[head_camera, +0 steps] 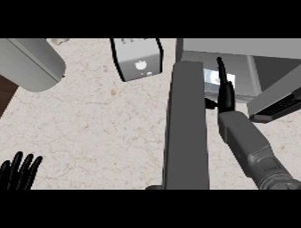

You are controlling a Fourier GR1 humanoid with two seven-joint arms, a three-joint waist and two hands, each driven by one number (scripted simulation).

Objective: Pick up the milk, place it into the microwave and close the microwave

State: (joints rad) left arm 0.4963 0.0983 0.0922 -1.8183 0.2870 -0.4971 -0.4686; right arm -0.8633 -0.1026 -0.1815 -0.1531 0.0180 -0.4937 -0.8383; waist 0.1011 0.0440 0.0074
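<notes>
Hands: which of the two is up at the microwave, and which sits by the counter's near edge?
The right hand is up at the microwave, beside its open door. The left hand rests open at the lower left, fingers up.

Two hands show: the left hand [16,173], fingers straight and upright, and the right hand [224,84], fingers extended. One microwave [245,51] stands just ahead of the right hand, with one open door [186,124] just beside that hand on its left. One milk carton [212,78] sits inside, just left of the right hand's fingers. One toaster [137,59] stands well ahead of the left hand and to its right. One pale rounded appliance [25,62] lies well ahead of the left hand. One surface [100,129] carries them all.
</notes>
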